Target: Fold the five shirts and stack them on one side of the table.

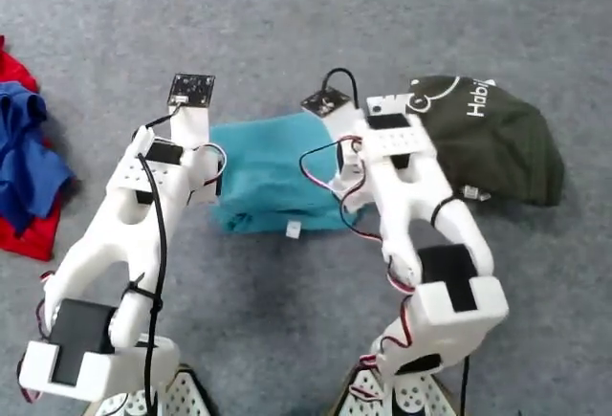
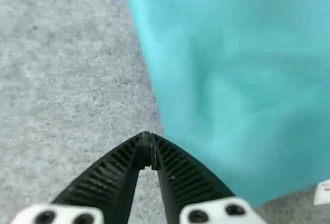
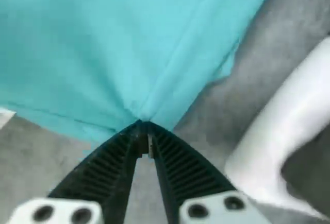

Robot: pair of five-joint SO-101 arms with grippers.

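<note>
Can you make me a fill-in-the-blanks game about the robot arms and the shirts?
The teal shirt lies ____ the left arm and the right arm.
The dark green shirt lies nearest the ____ arm.
The blue shirt lies on the red shirt, on the ____ arm's side.
The right gripper is ____ on the teal shirt's edge.
Missing words: between, right, left, shut.

Table bears teal shirt, dark shirt, red shirt

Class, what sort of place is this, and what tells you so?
Likely a robotics lab bench: left arm and right arm at a grey carpeted table, teal shirt laid between them.
</note>
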